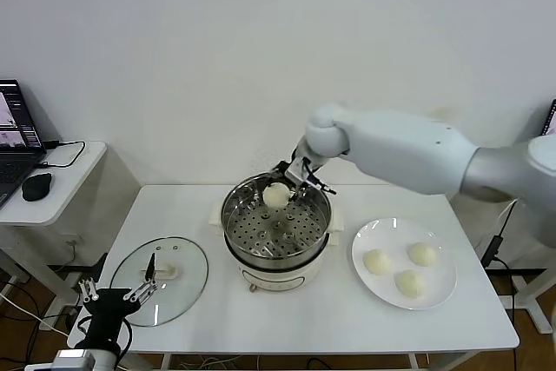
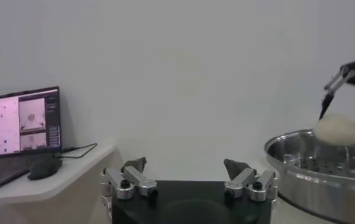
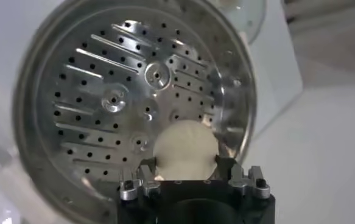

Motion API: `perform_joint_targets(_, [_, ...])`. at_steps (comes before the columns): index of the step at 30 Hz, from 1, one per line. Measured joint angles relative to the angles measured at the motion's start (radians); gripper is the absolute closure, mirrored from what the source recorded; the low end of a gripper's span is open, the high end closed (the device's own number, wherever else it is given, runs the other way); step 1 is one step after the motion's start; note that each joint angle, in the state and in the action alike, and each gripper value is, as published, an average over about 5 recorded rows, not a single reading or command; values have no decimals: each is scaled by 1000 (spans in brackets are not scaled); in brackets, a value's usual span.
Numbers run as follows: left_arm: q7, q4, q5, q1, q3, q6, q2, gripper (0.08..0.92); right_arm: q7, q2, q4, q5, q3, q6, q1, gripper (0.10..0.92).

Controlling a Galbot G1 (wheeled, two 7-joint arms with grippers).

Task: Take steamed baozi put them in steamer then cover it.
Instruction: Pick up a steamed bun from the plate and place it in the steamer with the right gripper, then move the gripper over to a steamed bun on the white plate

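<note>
My right gripper grips one baozi over steamer, frame centre. Left gripper idles wide open, lower left, by glass lid. Three baozi on plate, right.

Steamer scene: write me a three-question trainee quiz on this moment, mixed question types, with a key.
1. True or false: the glass lid is on the steamer.
2. How many baozi lie on the white plate? A) two B) three C) four
3. Fill in: the right gripper holds a baozi over the steamer's ____ tray.

Key
1. False; the lid lies on the table beside the steamer, near the parked, open left gripper.
2. B
3. perforated
</note>
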Motion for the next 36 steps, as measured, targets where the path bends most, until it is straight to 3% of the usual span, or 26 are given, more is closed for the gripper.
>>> perform_joint_targets(11, [0, 2, -1, -4, 4, 0, -3, 177, 27, 36, -93, -100, 16, 85, -49, 390])
perform_joint_targets(19, [-1, -1, 1, -7, 14, 1, -7, 177, 46, 39, -114, -116, 29, 111, -54, 226])
perform_joint_targets(23, [0, -7, 2, -6, 15, 2, -8, 177, 35, 23, -90, -74, 24, 93, -30, 205])
perform_joint_targets(28, [2, -17, -2, -8, 10, 10, -2, 177, -20, -31, -13, 36, 8, -15, 37, 202])
perform_joint_targets(36, [3, -24, -20, -15, -3, 29, 18, 177, -111, -204, 181, 226, -35, -309, 176, 203])
